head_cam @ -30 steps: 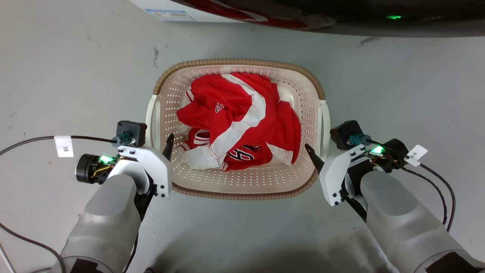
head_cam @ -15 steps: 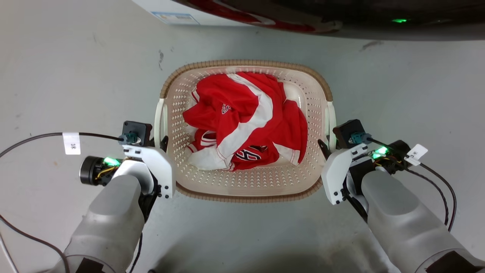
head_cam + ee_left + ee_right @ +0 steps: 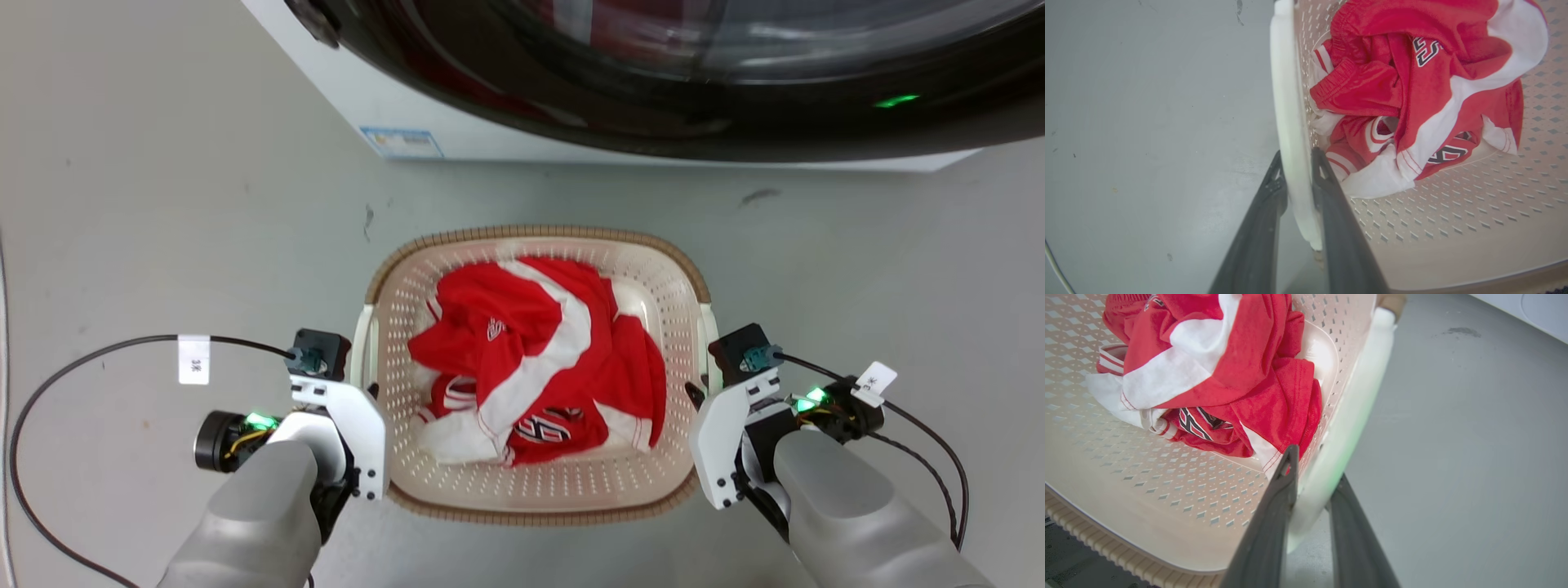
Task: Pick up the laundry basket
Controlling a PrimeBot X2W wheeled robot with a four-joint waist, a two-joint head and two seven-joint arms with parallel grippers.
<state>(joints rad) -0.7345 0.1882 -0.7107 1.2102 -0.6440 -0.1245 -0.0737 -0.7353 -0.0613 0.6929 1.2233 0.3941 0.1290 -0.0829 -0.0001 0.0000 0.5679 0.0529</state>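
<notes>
pinching one white side handle (image 3: 1286, 81) each, the left claw (image 3: 1296, 157) and right claw (image 3: 1314, 467) hold the laundry basket (image 3: 539, 233) before the washing machine (image 3: 384, 106); uneven lifting could tilt it and slip a narrow grip.

The pale grey floor (image 3: 163, 204) was evenly lit, with a dark scuff (image 3: 368, 219) at 11 o'clock. At 12 o'clock stood a white washing machine (image 3: 490, 135) with a glossy dark door (image 3: 694, 82) and a small label (image 3: 402, 142).
</notes>
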